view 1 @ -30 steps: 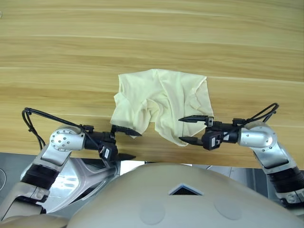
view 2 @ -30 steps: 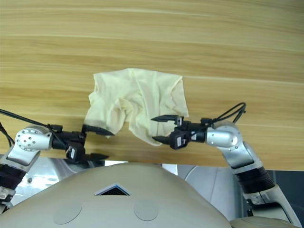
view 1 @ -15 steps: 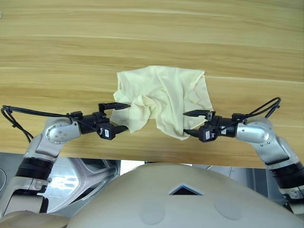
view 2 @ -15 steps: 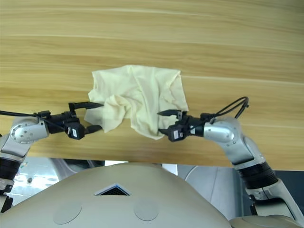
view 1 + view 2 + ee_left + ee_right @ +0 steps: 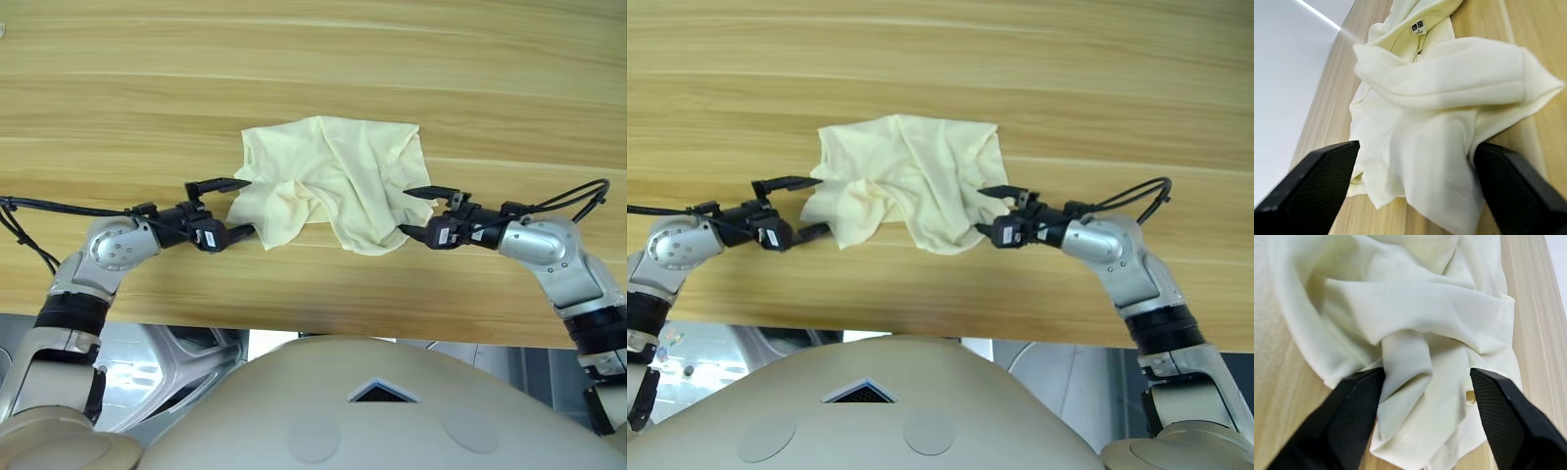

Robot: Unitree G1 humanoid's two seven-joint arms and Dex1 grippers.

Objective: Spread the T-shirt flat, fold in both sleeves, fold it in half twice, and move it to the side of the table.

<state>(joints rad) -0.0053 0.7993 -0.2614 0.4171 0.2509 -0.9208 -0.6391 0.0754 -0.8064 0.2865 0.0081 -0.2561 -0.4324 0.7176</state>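
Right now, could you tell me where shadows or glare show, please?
Left eye view: the T-shirt casts a faint shadow on the table along its near edge. Left wrist view: a bright streak crosses the white area beyond the table's edge. Right wrist view: shaded folds.

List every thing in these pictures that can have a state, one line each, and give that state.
T-shirt: crumpled in a heap on the table, not spread flat, sleeves not folded in.
left gripper: open, its fingers either side of the T-shirt's left edge.
right gripper: open, its fingers either side of the T-shirt's near right corner.
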